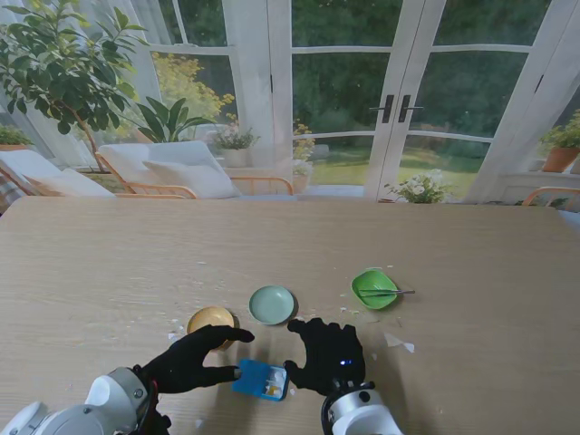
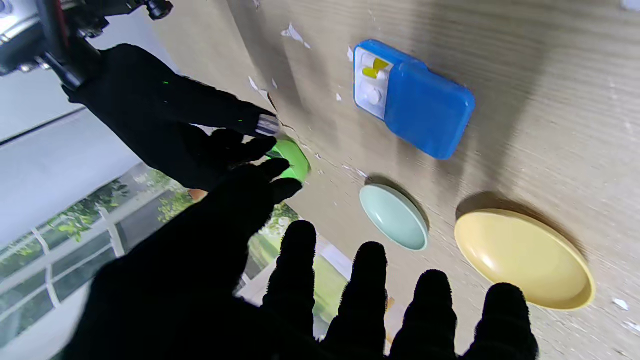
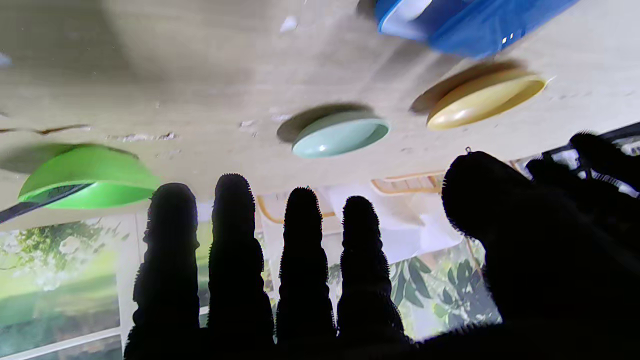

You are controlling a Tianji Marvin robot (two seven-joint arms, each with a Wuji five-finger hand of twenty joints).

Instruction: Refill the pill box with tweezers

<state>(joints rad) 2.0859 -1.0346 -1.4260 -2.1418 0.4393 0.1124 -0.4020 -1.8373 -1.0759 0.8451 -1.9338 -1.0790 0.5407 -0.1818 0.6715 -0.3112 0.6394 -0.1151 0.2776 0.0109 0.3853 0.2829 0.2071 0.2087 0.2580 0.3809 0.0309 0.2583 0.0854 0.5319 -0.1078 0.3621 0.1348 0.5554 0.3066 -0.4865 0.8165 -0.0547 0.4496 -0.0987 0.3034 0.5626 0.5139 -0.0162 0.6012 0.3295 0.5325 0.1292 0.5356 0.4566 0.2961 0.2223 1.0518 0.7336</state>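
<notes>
pills show in pill box from left wrist and stand view.

The blue pill box lies between the left hand and right hand, both spread; tweezers rest across the green dish.

No legible text, label, brand, number or sign on anything in view

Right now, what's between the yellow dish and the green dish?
The pale mint dish sits between the yellow dish and the green dish, seen in the stand view.
</notes>
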